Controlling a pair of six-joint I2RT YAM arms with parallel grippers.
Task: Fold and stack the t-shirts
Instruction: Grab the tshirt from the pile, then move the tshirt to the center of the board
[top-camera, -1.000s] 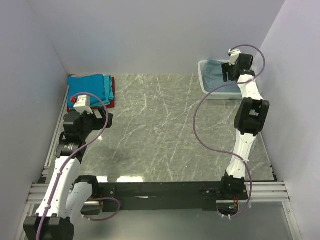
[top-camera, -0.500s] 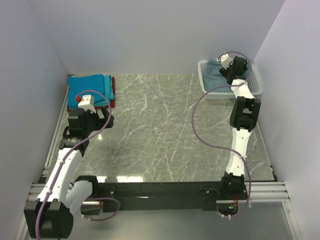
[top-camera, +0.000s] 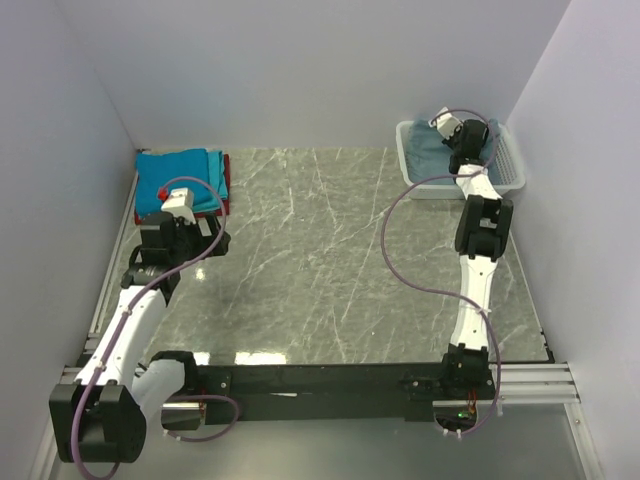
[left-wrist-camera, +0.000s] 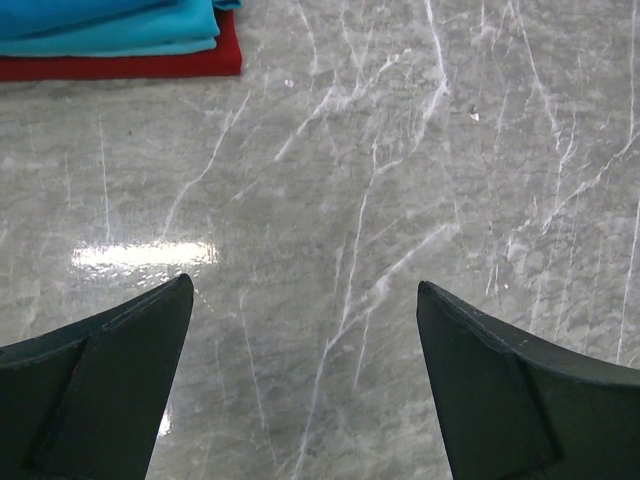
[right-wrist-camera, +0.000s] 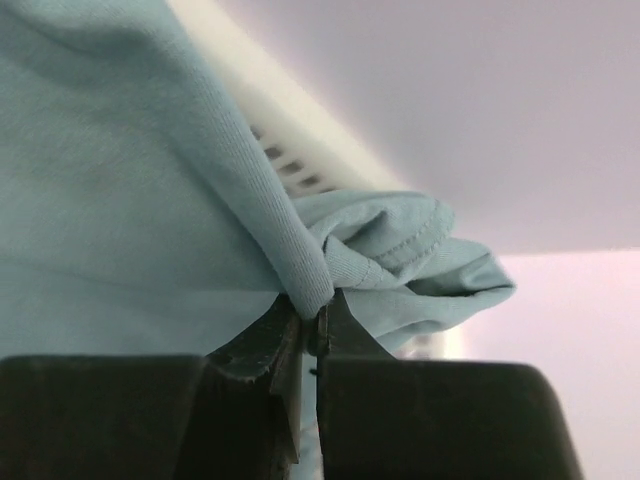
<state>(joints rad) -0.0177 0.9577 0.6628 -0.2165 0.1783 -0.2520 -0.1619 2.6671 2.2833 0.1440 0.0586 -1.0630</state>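
At the far right corner of the table (top-camera: 330, 260), the grey-blue shirt (right-wrist-camera: 120, 200) is sitting in the basket (top-camera: 510, 172), and the right claw (right-wrist-camera: 315, 322) is now pinching a fold, having just snapped shut. Lifting it out is likely coming next. The left claw (left-wrist-camera: 305, 290) is hanging open.

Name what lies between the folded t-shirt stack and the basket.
Bare marbled tabletop separates t-shirt stack and mesh basket, seen in top view.

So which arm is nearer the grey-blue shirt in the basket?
Right: the right fingers pinch a fold of the grey-blue shirt in the basket. The left fingers stand open over the table by the folded stack, far across.
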